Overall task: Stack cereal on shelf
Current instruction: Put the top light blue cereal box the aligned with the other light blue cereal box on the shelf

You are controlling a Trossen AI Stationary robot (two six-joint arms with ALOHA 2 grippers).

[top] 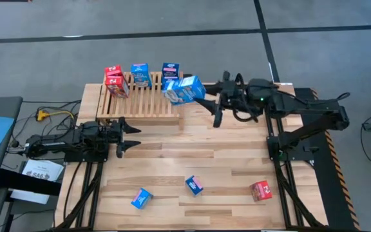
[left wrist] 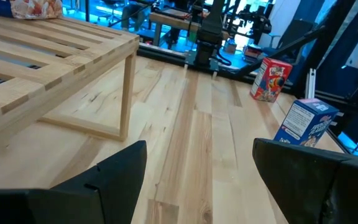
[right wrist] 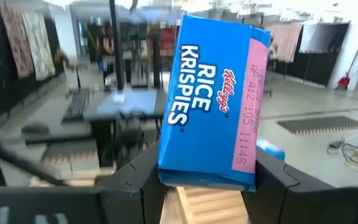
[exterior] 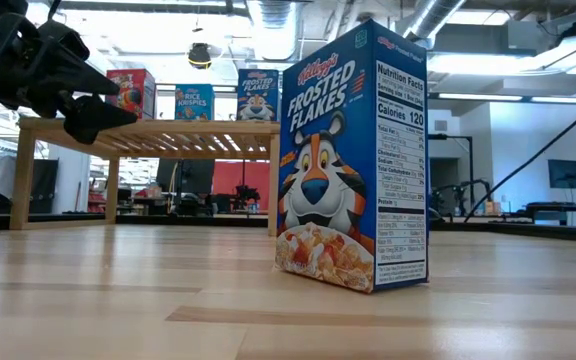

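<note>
The light-wood slatted shelf (top: 140, 100) stands at the table's far left. On it stand two red cereal boxes (top: 113, 80) and two blue ones (top: 139, 74) (top: 170, 69). My right gripper (top: 201, 98) is shut on a blue Rice Krispies box (top: 184, 90) over the shelf's right end. My left gripper (top: 133, 129) waits open well above the table, near the shelf's near side. On the table stand a blue box (top: 142, 198), a blue Frosted Flakes box (top: 194, 185) (exterior: 353, 160) and a red box (top: 261, 190). My right gripper holds the Rice Krispies box by its end nearest the wrist (right wrist: 207, 171), pinched between the two fingers (right wrist: 135, 180), one on each broad side. The fingers reach in about level from the table's right. The box is lifted clear above the shelf slats (right wrist: 207, 205) and tilted.
The near half of the plank table (top: 205, 154) holds only the three loose boxes. The shelf's near slats (left wrist: 55, 62) are bare. The right arm's frame (top: 288, 138) stands along the table's right side. Cables and papers (top: 44, 171) lie off the left edge.
</note>
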